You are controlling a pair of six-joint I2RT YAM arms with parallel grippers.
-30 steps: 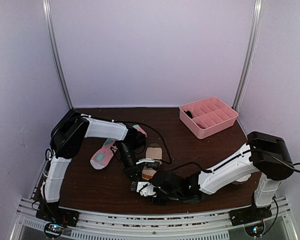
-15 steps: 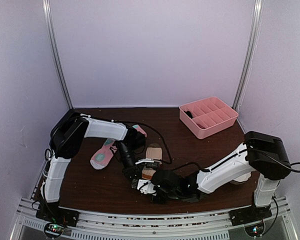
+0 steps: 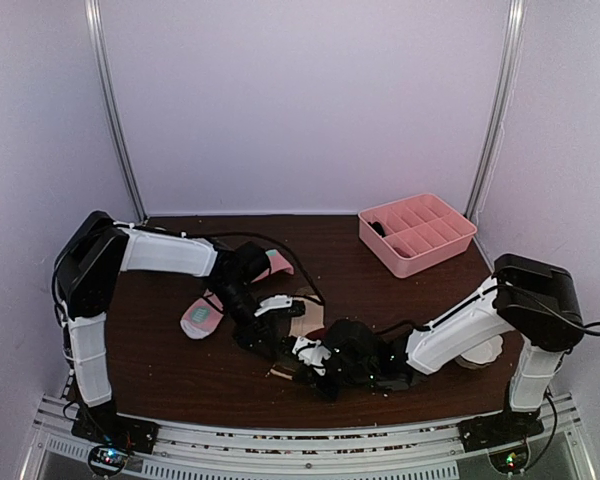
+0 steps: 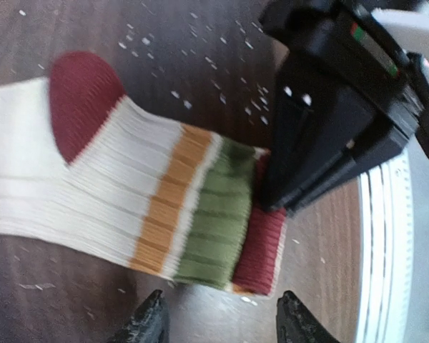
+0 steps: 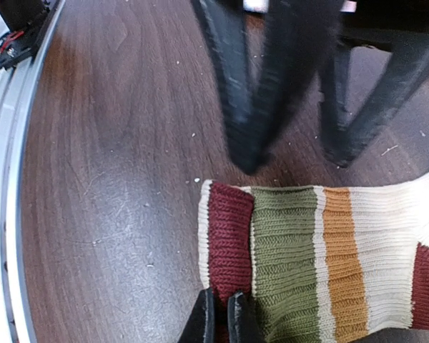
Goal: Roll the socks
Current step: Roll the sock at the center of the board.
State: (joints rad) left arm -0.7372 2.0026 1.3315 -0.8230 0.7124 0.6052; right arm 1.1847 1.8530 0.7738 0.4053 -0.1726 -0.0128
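Note:
The beige sock (image 4: pixel 93 186) lies flat on the dark wooden table, with a maroon heel and orange, green and maroon bands at its cuff (image 5: pixel 232 229). My right gripper (image 5: pixel 218 323) is shut on the near edge of the maroon cuff. My left gripper (image 4: pixel 222 325) hovers just off the cuff end, open, nothing between its fingertips (image 4: pixel 151 321). In the top view both grippers meet at the table's front middle, left gripper (image 3: pixel 276 330) above right gripper (image 3: pixel 300 368). The pink sock with mint patches (image 3: pixel 200 318) lies to the left, partly under the left arm.
A pink divided tray (image 3: pixel 417 232) stands at the back right corner. The table's front rail (image 5: pixel 14 143) runs close in front of the cuff. White crumbs dot the wood around the sock.
My left gripper has opened and drawn back off the cuff, and its arm has swung out to the left. My right gripper has closed on the maroon cuff.

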